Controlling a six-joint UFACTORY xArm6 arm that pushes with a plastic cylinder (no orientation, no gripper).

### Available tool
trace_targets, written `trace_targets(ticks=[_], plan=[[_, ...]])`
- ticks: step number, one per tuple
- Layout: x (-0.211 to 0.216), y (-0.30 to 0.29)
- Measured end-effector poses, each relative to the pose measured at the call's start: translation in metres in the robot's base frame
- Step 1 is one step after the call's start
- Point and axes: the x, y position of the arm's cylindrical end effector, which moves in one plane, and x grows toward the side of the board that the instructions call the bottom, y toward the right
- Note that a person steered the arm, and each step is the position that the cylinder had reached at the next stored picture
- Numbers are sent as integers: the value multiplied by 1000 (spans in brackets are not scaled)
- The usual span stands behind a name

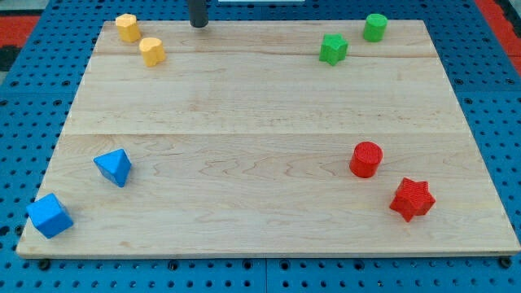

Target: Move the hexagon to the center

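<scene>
Two yellow blocks sit at the view's top left: one [127,27] near the board's top edge and one [151,50] just below and right of it. The one near the top edge is the hexagon. My tip [199,24] stands at the board's top edge, to the right of both yellow blocks and apart from them, roughly 60 pixels from the nearer one.
A green star [332,49] and a green cylinder [374,27] sit at the top right. A red cylinder [365,159] and a red star [412,198] sit at the lower right. A blue triangular block [114,167] and a blue cube [50,216] sit at the lower left. The wooden board [260,122] lies on a blue pegboard.
</scene>
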Motion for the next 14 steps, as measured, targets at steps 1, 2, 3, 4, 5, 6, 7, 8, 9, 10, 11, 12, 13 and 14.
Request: trace_targets(ticks=[1, 2, 3, 4, 5, 6, 7, 8, 9, 10, 11, 12, 13, 14], plan=[[0, -32], [0, -54], [0, -73], [0, -94], [6, -119], [9, -117], [0, -139], [1, -189], [14, -185], [56, -155], [76, -136], [87, -98], [87, -61], [81, -36]])
